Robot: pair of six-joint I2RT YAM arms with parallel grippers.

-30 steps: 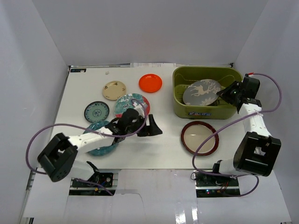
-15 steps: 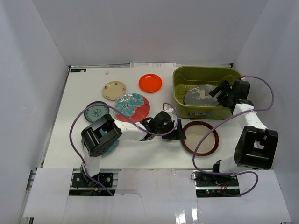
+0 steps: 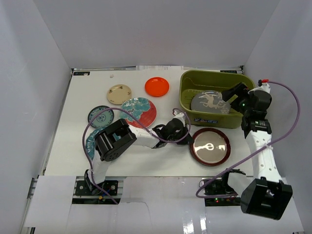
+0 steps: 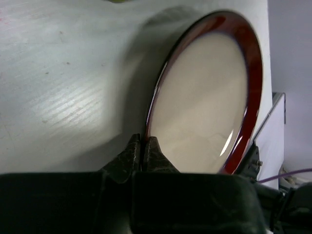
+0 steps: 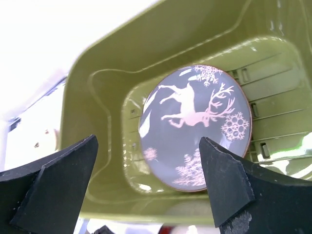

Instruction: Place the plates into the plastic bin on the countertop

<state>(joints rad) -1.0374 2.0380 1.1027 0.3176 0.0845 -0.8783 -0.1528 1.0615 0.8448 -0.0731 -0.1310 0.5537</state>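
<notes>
the right gripper [image 5: 147,141] hangs with its fingers spread wide over the plastic bin [image 3: 187,80] at the countertop's [image 3: 163,157] far right corner, where the grey deer plate [image 5: 195,126] lies flat inside. toward the near edge, the left gripper's [image 4: 144,145] fingers are pressed together, tips at the rim of the red-rimmed cream plate [image 3: 210,146].

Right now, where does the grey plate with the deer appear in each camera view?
Top external: the grey deer plate lies in the plastic bin, upper right.
Left wrist: not in it; the red-rimmed plate shows there.
Right wrist: centre of the picture, on the bin floor.
Shared landmark: the bin's olive wall, top and right wrist views.
</notes>
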